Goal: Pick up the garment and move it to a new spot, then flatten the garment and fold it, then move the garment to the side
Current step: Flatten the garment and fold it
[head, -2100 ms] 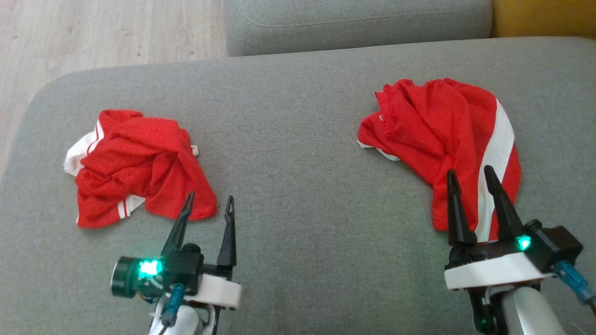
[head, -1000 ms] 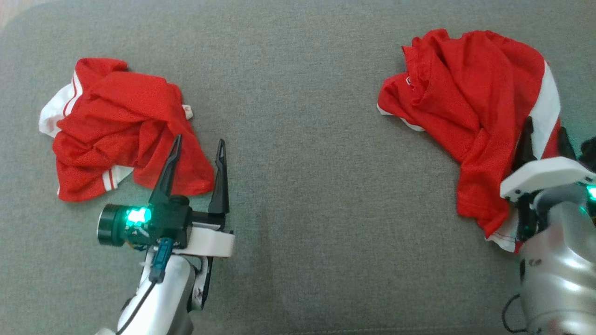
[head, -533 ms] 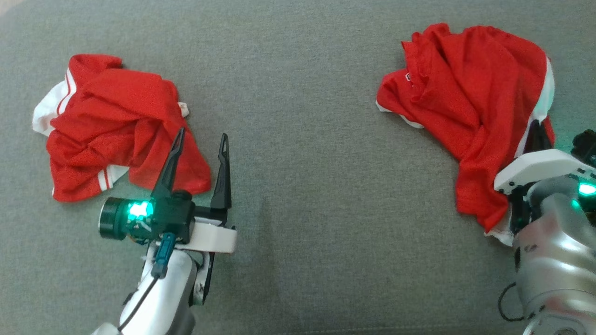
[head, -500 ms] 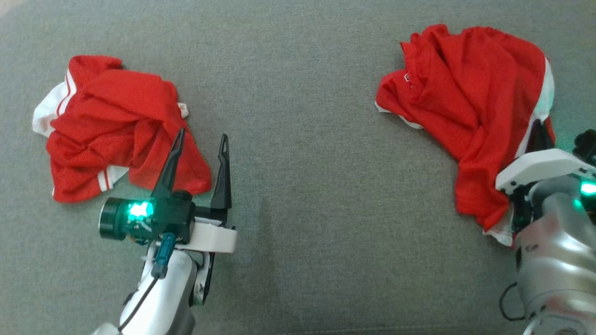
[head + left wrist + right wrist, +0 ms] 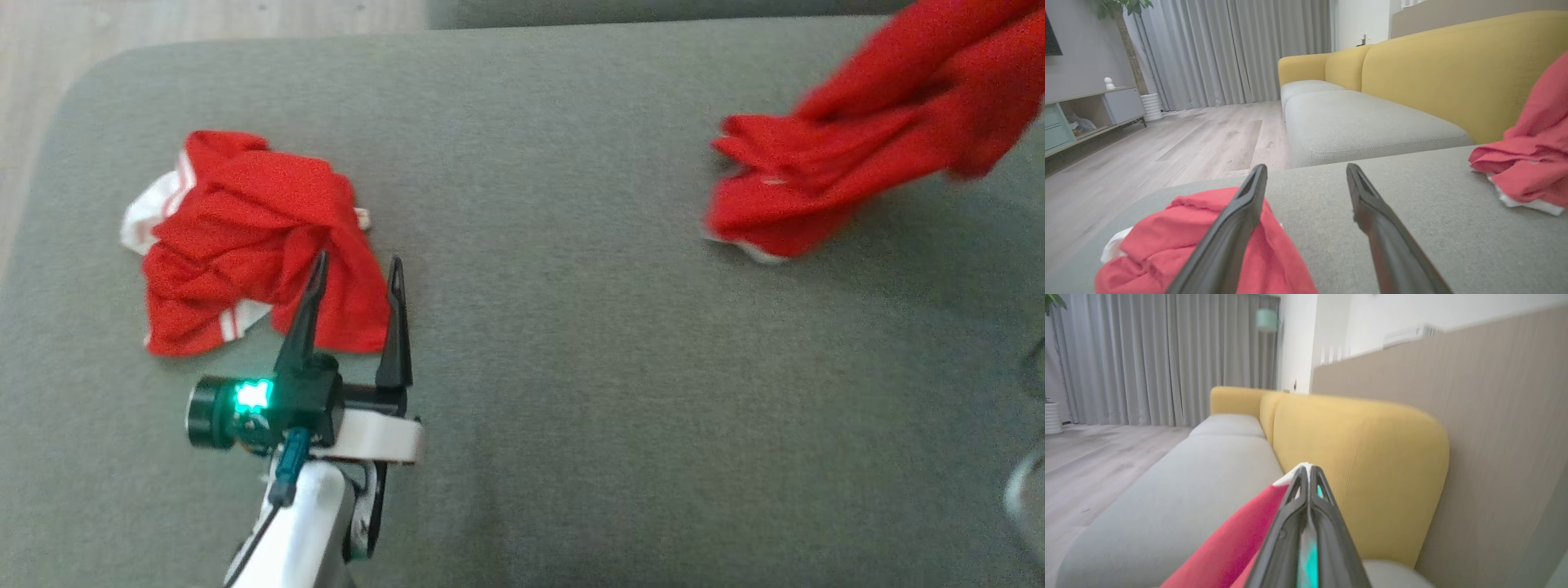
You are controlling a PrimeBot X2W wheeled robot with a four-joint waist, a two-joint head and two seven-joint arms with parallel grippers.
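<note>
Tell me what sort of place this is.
Likely a home living room: a yellow-backed sofa, floor-length grey curtains, wooden flooring and a low cabinet.

Yellow sofa back [image 5: 1433, 69], grey curtains [image 5: 1229, 49]

Light: soft, even daylight is filling the room.
Shadow: the lifted red garment [image 5: 857, 155] is casting a faint shadow on the grey cushion [image 5: 571, 367].
Blur: that garment is smearing with motion; the right wrist view is looking soft.
Glow: a green lamp [image 5: 253, 396] is shining by the left gripper [image 5: 357, 260].
</note>
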